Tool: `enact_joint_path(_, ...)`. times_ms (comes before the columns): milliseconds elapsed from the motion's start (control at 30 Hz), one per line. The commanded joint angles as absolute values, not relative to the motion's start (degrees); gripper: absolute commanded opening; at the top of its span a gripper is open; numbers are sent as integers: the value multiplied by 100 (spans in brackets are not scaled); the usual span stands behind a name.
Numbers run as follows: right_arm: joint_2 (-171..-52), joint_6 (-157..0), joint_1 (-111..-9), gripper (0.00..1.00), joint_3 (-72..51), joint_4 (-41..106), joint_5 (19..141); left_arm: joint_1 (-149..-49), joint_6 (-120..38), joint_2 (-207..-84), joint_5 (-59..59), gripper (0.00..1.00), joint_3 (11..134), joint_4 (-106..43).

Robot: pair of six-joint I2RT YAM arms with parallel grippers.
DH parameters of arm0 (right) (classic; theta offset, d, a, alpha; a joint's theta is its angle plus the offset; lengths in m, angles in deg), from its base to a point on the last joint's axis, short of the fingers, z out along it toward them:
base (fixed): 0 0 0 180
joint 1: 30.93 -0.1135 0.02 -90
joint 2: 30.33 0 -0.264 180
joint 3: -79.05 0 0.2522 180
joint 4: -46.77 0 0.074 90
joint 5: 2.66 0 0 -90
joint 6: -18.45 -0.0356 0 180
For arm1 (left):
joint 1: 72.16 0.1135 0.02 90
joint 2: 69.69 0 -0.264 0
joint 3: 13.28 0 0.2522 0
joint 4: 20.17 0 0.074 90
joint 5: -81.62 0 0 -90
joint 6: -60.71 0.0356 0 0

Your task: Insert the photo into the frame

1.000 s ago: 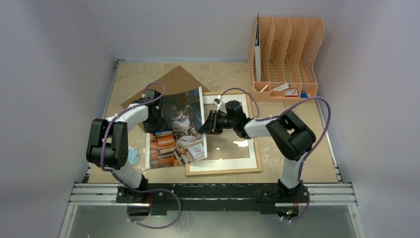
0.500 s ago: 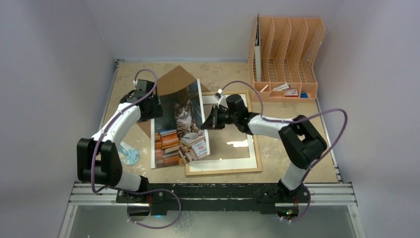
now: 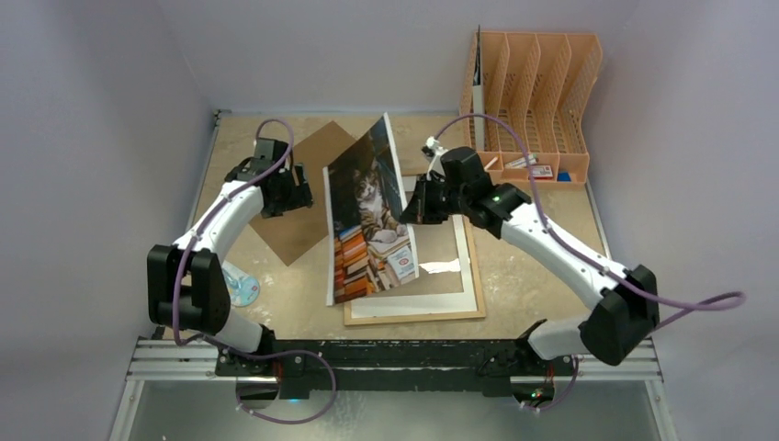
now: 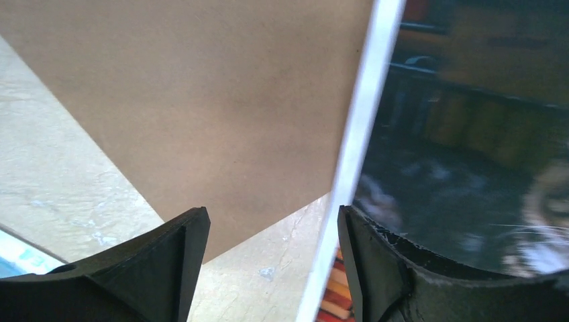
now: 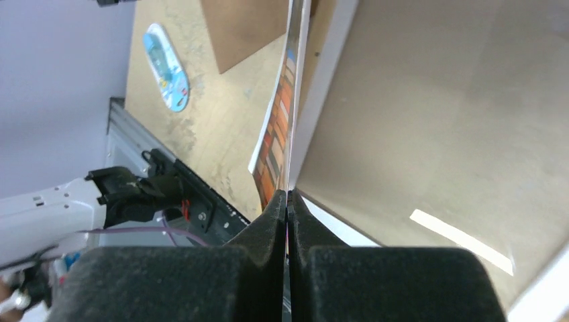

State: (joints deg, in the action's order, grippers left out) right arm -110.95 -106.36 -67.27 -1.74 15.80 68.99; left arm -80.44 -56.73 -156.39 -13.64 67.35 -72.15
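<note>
Orange file organiser (image 3: 533,92) at far right: one white sheet (image 3: 479,110) upright in leftmost slot, small bits in its front tray. Photo (image 3: 367,219), tabby cat above stacked books, dark ground, white margin, stood tilted on edge, lower end over left side of frame (image 3: 415,316). Right hand (image 3: 409,206) clamped tight on photo's right edge. Left hand (image 3: 294,192) gaped wide, gripping nothing, over brown board (image 3: 303,230). Mottled beige surface (image 3: 525,263); pale walls
</note>
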Motion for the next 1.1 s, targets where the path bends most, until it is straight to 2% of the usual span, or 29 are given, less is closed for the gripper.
enact_joint_path(0,-10565,-10311,-6697,0,-950,-272,8211,-8042,-5850,-15703,-734,74,6489,-6839)
enact_joint_path(200,-10460,-10187,-6692,0,-1947,-1585,9696,-8184,-6036,-16011,-321,74,6334,-6515)
enact_joint_path(300,-10467,-9996,-6689,0,-2368,-1931,10057,-8259,-6094,-16101,-241,74,6342,-6451)
enact_joint_path(700,-10706,-9140,-6693,0,-3487,-2714,10996,-8298,-6237,-15960,-188,75,6333,-6495)
enact_joint_path(1067,-10914,-8436,-6701,0,-3710,-2817,10949,-8306,-6405,-15929,-41,75,6449,-6695)
